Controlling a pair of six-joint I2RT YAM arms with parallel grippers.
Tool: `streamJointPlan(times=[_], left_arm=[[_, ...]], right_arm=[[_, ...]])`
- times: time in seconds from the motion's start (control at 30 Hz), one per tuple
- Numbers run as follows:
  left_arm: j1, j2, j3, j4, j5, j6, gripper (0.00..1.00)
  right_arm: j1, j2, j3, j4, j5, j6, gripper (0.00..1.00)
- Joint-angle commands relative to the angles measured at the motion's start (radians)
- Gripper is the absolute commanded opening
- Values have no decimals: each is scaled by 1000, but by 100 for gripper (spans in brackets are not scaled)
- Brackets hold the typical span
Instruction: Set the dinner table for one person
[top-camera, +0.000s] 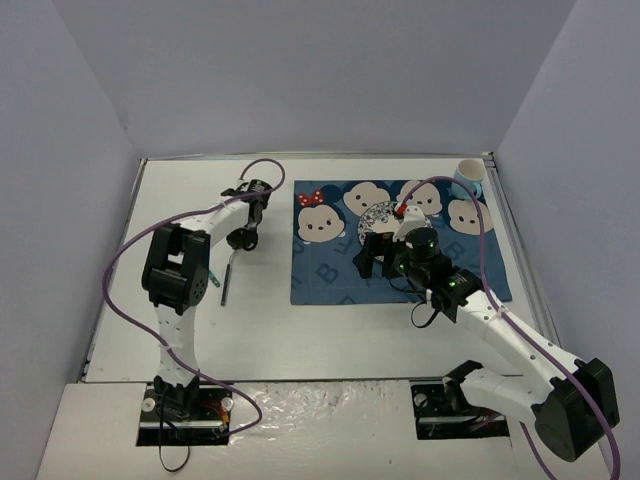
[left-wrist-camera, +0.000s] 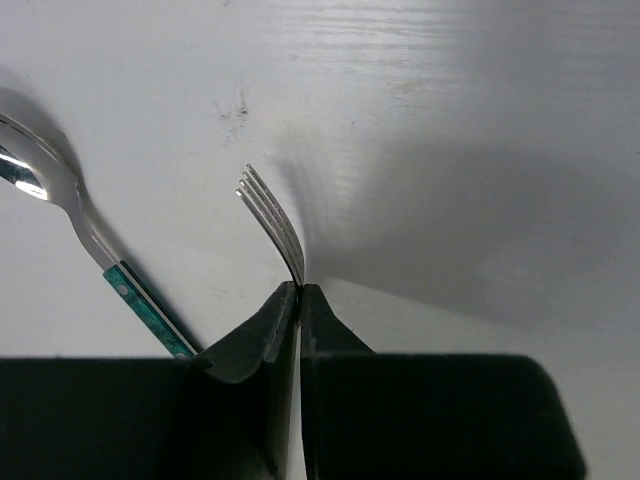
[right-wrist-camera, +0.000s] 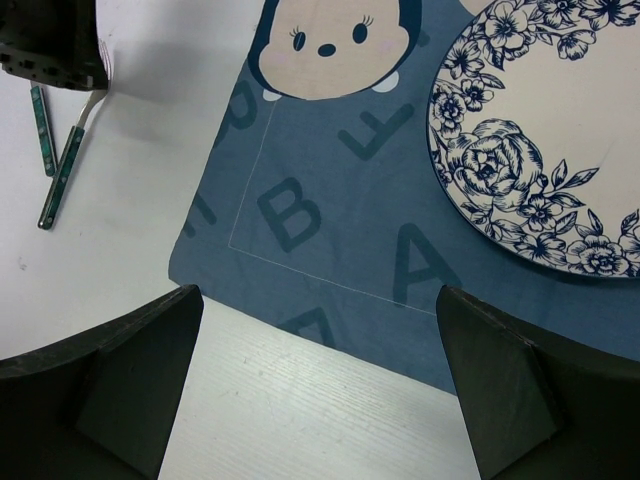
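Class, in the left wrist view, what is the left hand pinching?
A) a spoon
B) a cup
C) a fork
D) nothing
C: the left hand is shut on the fork, whose tines stick out past its fingertips; the spoon lies ungripped beside it.

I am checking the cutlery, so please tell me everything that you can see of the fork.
The fork is shiny metal with thin, curved tines. The left pincer is shut on its neck, hiding the handle in the wrist view. It is over the white dinner table, beside a green-handled spoon.
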Motion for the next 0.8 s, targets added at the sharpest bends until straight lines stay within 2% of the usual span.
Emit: streamJointPlan(times=[0.0,0.07,0.2,0.4,0.57,0.67,0.77], left_arm=[[-66,57,99,-136,-181,-5,0],[-99,117,157,-190,-222,-31,0],[-133,159,186,-227,-206,-97,0],[-162,154,203,-239,-147,-140,25],[-163,79,216,-250,-85,-156,33],[-157,-29,216,-245,-19,-141,37],[-133,-120,142,-197,74,-104,44]], right_arm=[[11,-17,-8,55,-10,4,100],[11,-20,-16,54,-14,4,100],[11,-24,-24,49,-15,1,100],[11,-30,-30,43,-14,-6,100],[11,-38,-31,37,-16,-13,100],[11,-42,-20,29,-20,-19,100],[11,-48,-7,22,-34,-35,100]])
